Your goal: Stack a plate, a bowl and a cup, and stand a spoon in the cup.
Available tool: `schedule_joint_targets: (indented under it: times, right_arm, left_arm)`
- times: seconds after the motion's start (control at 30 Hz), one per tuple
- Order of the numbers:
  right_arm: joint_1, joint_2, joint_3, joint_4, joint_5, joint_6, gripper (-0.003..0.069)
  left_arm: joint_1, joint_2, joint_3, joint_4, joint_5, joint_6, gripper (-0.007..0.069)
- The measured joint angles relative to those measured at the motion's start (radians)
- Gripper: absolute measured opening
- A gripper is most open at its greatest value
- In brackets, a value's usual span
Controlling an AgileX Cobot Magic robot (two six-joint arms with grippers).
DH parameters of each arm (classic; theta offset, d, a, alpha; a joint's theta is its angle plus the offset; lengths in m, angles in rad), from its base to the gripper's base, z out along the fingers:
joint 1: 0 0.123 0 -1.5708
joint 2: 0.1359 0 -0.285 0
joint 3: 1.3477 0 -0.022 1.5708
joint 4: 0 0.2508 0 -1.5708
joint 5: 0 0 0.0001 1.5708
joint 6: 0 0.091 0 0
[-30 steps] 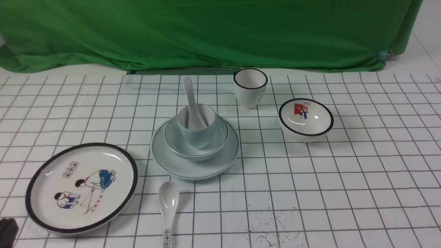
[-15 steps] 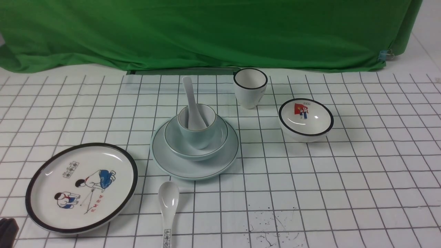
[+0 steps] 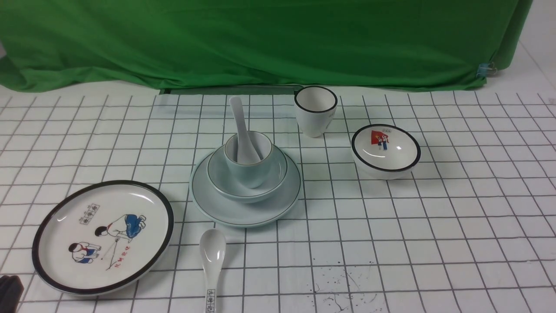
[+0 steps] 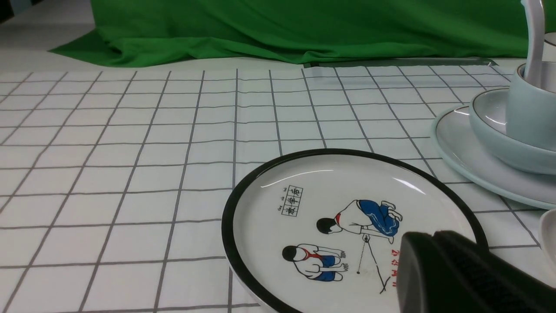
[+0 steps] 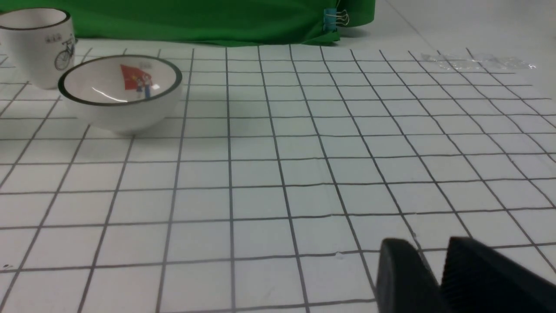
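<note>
The pale blue-green plate sits mid-table. The grey-blue bowl stands on it, and the small blue-green cup stands in the bowl. The plain white spoon stands in the cup with its handle up. The left wrist view shows the plate, bowl, cup and spoon at its edge. My left gripper is at the near left corner, shut and empty, over the cartoon plate's near side. My right gripper is part open and empty, well over the cloth on the right.
A white black-rimmed plate with cartoon children lies front left. A white spoon with a printed handle lies beside it. A tall white black-rimmed cup and a white bowl with a red picture stand at back right. Green cloth hangs behind.
</note>
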Motion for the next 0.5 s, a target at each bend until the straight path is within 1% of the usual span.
schedule_joint_targets:
  times: [0.5]
  right_arm:
    - [0.0,0.0,0.0,0.0,-0.001,0.0,0.0237]
  left_arm:
    - [0.0,0.0,0.0,0.0,0.0,0.0,-0.0029]
